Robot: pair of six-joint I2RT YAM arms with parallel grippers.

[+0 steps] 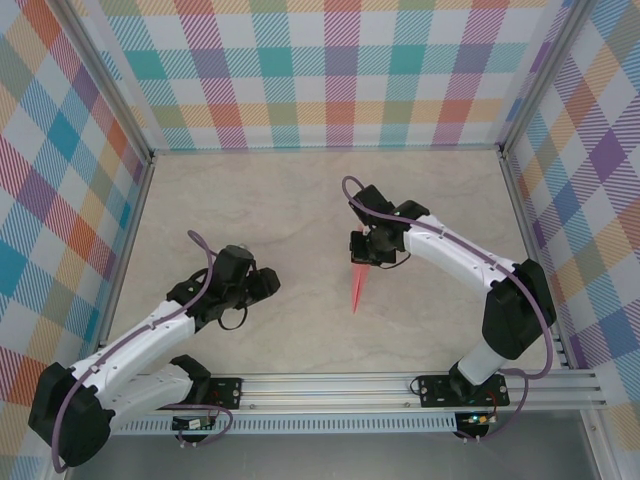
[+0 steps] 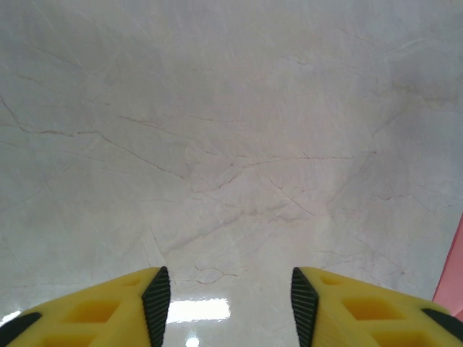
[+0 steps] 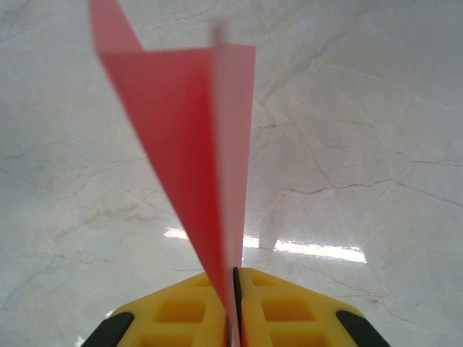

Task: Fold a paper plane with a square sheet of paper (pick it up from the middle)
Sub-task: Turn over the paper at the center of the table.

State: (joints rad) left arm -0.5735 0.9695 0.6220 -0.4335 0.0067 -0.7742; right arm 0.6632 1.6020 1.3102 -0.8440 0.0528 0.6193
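1. Checked walls in pastel colours close off three sides of a pale, marble-patterned table.
2. The one task thing is the paper plane, a narrow salmon-pink dart. From above it reads as a thin sliver, its tip pointing toward the near edge of the table.
3. Near the middle of the paper plane, the right gripper has its jaws pressed together on the folded layers. Its wrist view shows the paper pinched at the fold and standing on edge, running away from the fingers.
4. I cannot tell whether the tip of the paper plane rests on the table or hangs just above it.
5. Well to the left of the paper plane, the left gripper has its jaws apart with only bare table between them. A pink edge of the paper plane shows at the right border of that wrist view.
6. Step in hand, as I judge it: the folding looks late in the job. The sheet is already a slim dart doubled along its centre line, and one arm holds it while the other stands off, free.
7. If the wings have yet to be turned down, the next move needs the left gripper to come in beside the paper plane and take one loose layer. The right gripper would keep hold of the ridge so the fold line stays put.
8. If the shape is finished, the next move is only a gentle set-down. The paper is thin, so a slow release would suit.
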